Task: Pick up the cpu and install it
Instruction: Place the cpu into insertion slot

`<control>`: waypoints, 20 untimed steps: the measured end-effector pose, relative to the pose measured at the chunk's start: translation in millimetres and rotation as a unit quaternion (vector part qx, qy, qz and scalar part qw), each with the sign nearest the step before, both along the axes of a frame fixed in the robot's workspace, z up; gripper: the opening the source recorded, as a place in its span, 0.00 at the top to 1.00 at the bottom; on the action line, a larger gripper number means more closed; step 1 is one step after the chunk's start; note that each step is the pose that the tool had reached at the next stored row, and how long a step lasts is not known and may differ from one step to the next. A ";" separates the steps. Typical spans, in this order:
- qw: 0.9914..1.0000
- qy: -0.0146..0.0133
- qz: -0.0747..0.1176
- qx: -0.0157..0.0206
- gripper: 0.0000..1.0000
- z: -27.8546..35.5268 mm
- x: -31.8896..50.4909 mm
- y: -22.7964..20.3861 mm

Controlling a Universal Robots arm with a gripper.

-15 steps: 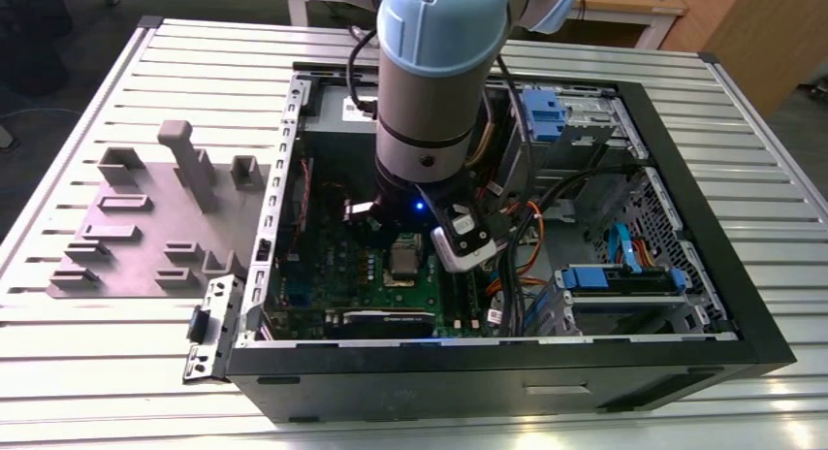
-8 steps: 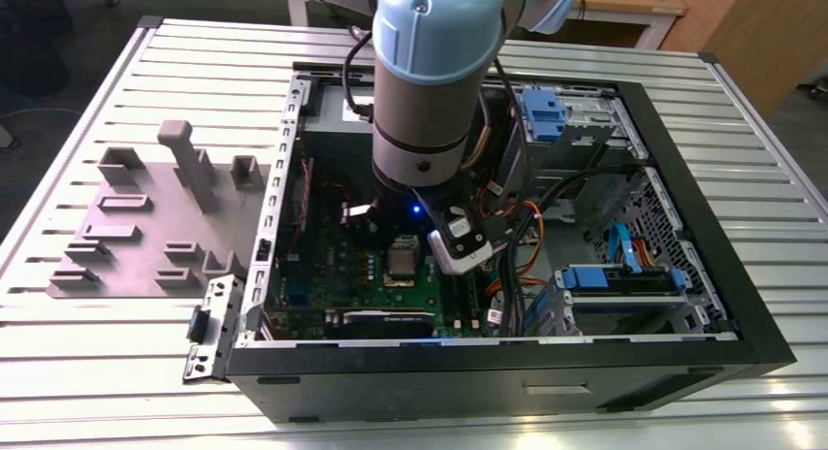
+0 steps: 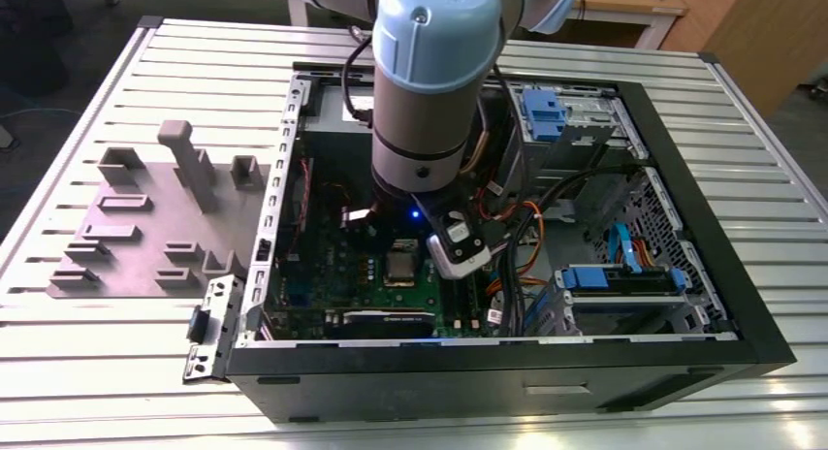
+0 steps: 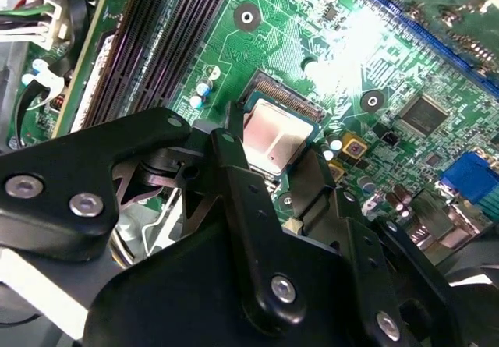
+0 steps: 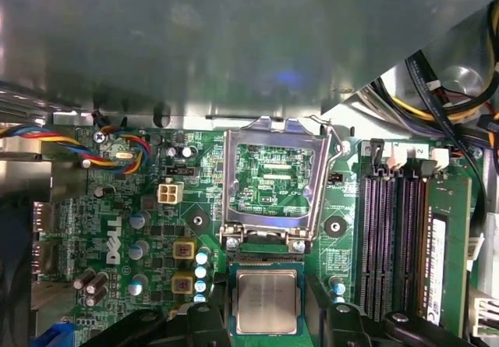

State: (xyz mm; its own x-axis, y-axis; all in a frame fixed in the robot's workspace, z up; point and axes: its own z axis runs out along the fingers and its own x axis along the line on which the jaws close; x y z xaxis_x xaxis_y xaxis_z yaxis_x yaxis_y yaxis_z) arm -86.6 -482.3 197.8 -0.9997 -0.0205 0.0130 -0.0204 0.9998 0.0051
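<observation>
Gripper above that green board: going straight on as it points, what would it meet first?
Probably the cpu socket, directly beneath the gripper on the green circuit board; the gap left is unclear.

Smooth satin metal, faintly reflective, on the cpu [image 5: 267, 300]; glossy green lacquer on the circuit board [image 5: 70, 214]; ribbed, brushed silvery metal for the table [image 3: 724, 111]; matt black painted metal on the computer case [image 3: 518, 387]; matt grey-purple plastic plate [image 3: 143, 225].
</observation>
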 end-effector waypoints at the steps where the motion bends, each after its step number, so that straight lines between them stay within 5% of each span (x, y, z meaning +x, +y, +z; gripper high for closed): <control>1: 1.000 0.000 0.000 0.000 0.53 -0.4 0.0 -0.2; 20: 1.000 0.000 -0.002 0.000 0.53 -5.9 -0.8 -1.2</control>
State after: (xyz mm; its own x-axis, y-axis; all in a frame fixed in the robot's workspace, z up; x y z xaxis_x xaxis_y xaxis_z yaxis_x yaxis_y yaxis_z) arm -87.4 -483.5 191.9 -0.9998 -0.0160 0.0133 -0.0160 0.9999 0.0051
